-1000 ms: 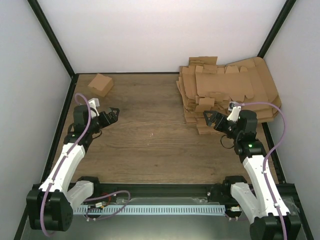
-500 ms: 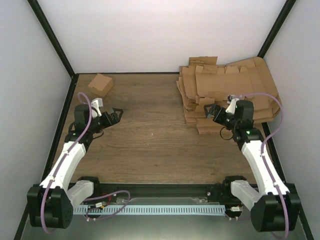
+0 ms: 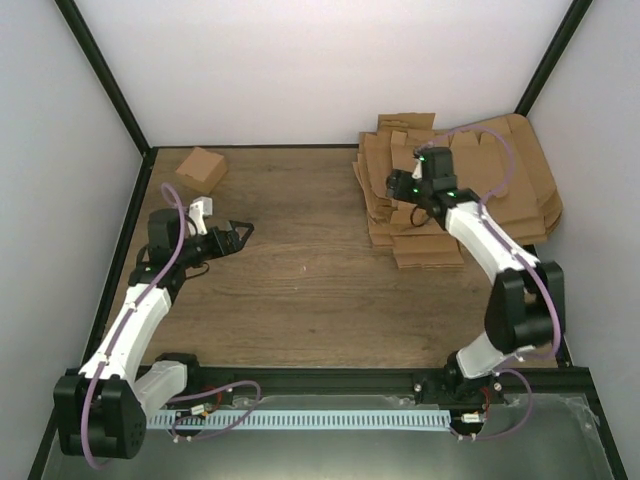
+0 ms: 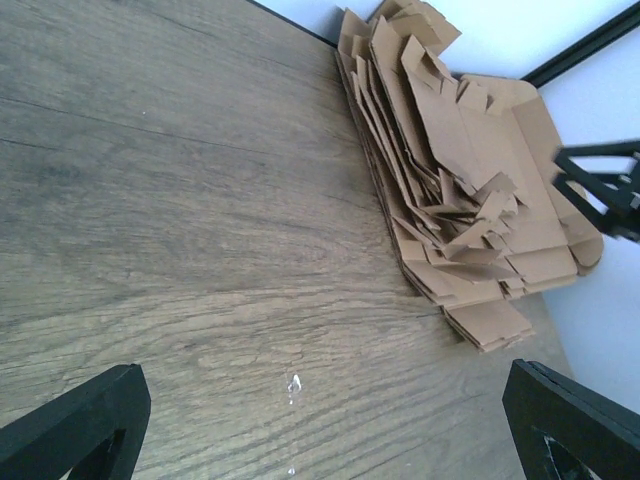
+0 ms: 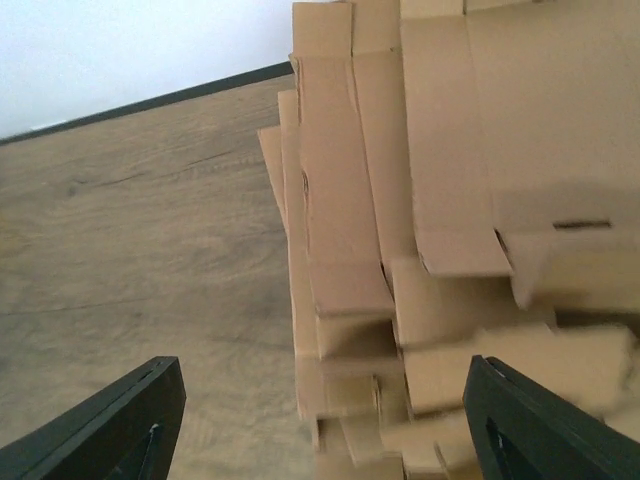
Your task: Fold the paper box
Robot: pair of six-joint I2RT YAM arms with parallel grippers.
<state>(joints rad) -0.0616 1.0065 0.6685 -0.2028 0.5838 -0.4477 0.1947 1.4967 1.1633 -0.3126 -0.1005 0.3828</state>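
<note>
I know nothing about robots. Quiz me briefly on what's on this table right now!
1. Which gripper hovers over the stack of flat cardboard blanks?
2. True or false: the left gripper is shut on a cardboard sheet.
3. The small folded box sits: A) at the far-left corner of the table; B) on the stack; C) between the arm bases.
Key: 1. The right gripper. 2. False: it is open and empty. 3. A.

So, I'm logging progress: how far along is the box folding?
Done: one folded box sits in the far left corner. In hand: nothing; the right claw hovers open over the stack of blanks, the left claw open above the table. Left: pulling a blank and all the folding.
</note>
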